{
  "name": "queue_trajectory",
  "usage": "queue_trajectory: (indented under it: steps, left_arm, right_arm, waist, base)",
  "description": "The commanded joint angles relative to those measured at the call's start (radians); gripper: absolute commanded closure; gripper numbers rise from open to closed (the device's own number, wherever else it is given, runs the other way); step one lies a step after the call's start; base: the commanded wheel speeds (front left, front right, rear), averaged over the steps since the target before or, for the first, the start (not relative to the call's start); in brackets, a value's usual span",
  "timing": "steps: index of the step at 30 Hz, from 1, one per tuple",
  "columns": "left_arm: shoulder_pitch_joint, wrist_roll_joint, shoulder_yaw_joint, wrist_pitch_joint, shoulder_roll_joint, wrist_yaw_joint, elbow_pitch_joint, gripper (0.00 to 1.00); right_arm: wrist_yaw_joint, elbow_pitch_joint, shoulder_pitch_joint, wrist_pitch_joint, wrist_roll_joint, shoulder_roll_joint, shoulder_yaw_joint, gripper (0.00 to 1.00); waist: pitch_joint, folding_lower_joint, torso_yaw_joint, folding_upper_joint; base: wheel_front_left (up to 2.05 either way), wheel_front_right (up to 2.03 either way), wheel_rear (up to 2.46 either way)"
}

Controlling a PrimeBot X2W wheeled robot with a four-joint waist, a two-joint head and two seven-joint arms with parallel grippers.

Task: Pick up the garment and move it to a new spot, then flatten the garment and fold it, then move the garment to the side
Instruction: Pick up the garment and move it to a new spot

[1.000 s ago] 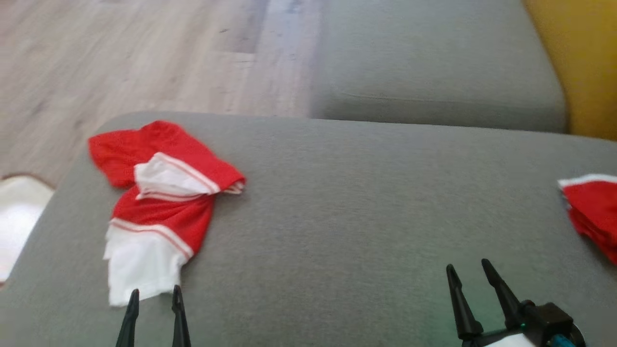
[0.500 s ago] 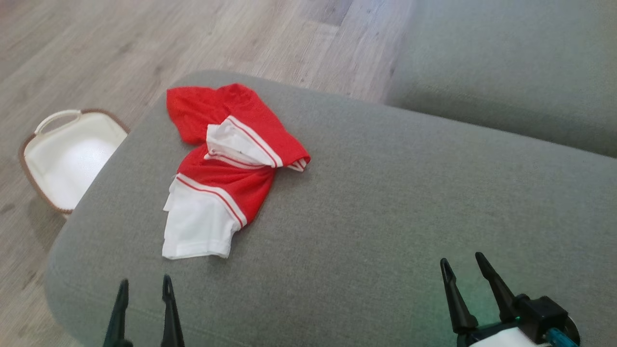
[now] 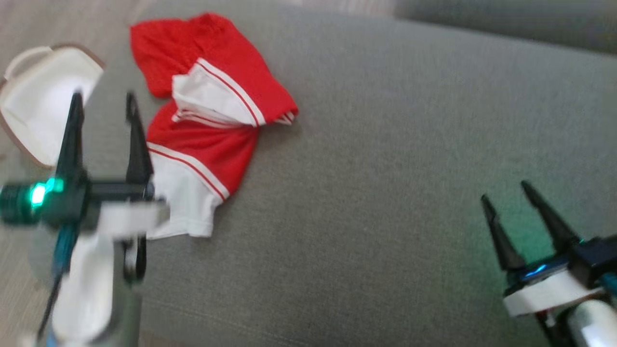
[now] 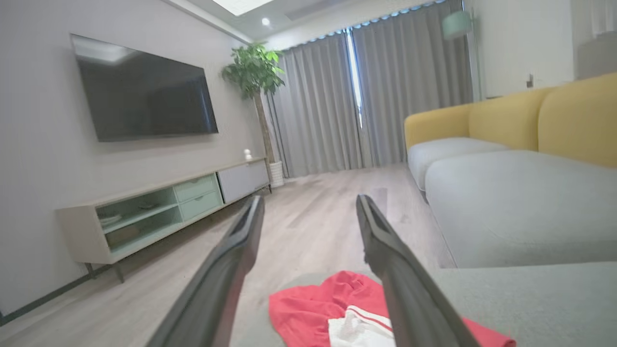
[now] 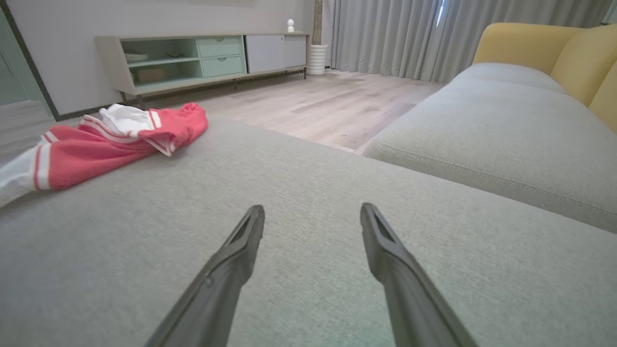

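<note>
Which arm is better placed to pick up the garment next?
Left, likely. The left gripper is open beside the garment; the right gripper sits far across the cushion.

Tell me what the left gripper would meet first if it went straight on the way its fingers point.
Probably nothing near: in its wrist view the left gripper aims above the red and white garment, out over the wooden floor. The way looks free, though depth is unclear.
</note>
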Motion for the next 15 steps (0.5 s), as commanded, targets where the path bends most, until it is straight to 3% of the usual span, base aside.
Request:
queue_trajectory:
  steps: [1,5,10,15]
  left_arm:
    - [-0.137,0.005,0.015,0.006,0.031,-0.018,0.074,0.00]
    - [-0.320,0.003,-0.002,0.098,0.043,-0.041,0.251,0.00]
    - [-0.569,-0.025,-0.014,0.307,0.042,-0.077,0.544,0.00]
    - [-0.705,-0.044,-0.021,0.526,0.072,-0.100,0.844,0.00]
  right_arm:
    - [0.006,-0.048,-0.031,-0.011,0.003,-0.057,0.010,0.00]
    - [0.006,-0.072,-0.052,-0.011,0.000,-0.111,0.010,0.00]
    - [0.006,-0.112,-0.076,-0.011,0.002,-0.177,0.004,0.00]
    - [0.006,-0.144,-0.087,-0.011,0.007,-0.219,0.002,0.00]
  waist:
    - [0.139,-0.0003,-0.040,0.0000]
    - [0.197,-0.0003,-0.047,0.0000]
    - [0.267,-0.0003,-0.062,0.0000]
    - [0.308,-0.0003,-0.086,0.0000]
  base:
    - [0.00,0.00,0.00]
    - [0.00,0.00,0.00]
    - [0.00,0.00,0.00]
    - [0.00,0.00,0.00]
